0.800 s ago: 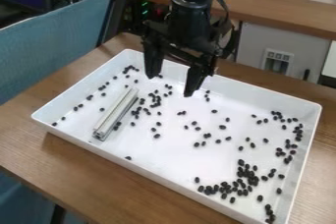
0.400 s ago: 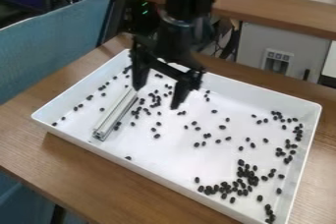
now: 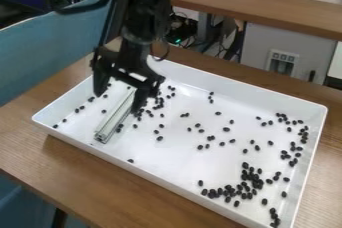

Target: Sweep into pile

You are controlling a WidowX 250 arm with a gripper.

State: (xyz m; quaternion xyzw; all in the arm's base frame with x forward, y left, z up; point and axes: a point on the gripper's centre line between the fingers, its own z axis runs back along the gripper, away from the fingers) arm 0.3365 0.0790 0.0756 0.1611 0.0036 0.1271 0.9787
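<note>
One pale bar [image 3: 113,118], lying left in the white tray [image 3: 167,184] among scattered black beans [image 3: 257,183]; jaws apart over its far end; step, seemingly, taking up the sweeper; next requirement, lowering astride it, then closing squarely.

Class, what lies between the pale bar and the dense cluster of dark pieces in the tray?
The camera view shows a scatter of loose dark pieces on the floor of the white tray, between the pale bar and the dense cluster.

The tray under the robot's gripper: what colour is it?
The tray is white, seen best in the camera view.
</note>
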